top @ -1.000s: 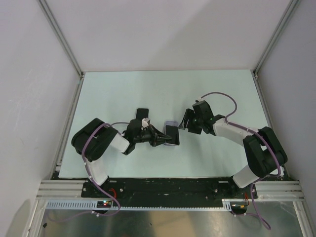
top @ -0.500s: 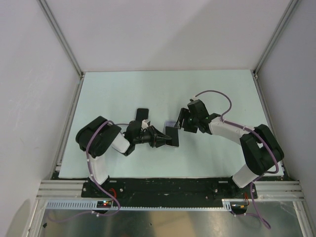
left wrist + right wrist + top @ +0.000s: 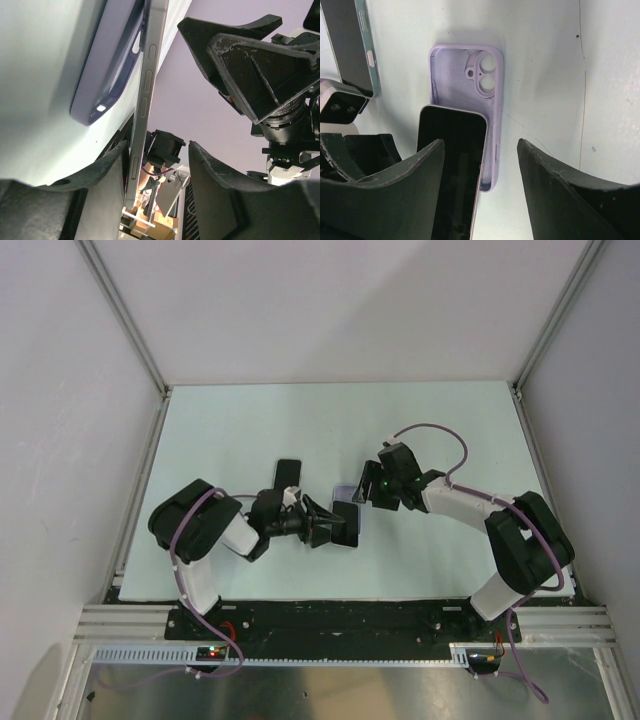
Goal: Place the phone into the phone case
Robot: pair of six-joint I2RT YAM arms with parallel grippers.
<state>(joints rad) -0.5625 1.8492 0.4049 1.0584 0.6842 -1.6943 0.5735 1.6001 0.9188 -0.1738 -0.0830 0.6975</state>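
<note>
The lavender phone case [image 3: 470,90] lies open side up on the table, its camera holes at the far end. The black phone [image 3: 454,160] leans tilted over the case's near end, one long edge [image 3: 146,90] raised. My left gripper [image 3: 159,150] is open around the phone's lower end: the phone rests against one finger [image 3: 102,175], with a gap to the other. My right gripper [image 3: 480,145] hovers open just above the phone and case. From above, the phone [image 3: 346,523] sits between the left gripper [image 3: 322,525] and the right gripper [image 3: 366,490].
A second phone [image 3: 352,45] with a teal edge lies flat to the left of the case, also seen from above as a dark slab [image 3: 288,475]. The light table [image 3: 250,430] is fenced by metal rails [image 3: 130,330] and white walls.
My left gripper has opened from shut, letting go of the phone. The right gripper has moved slightly left and hangs over the phone and case.
</note>
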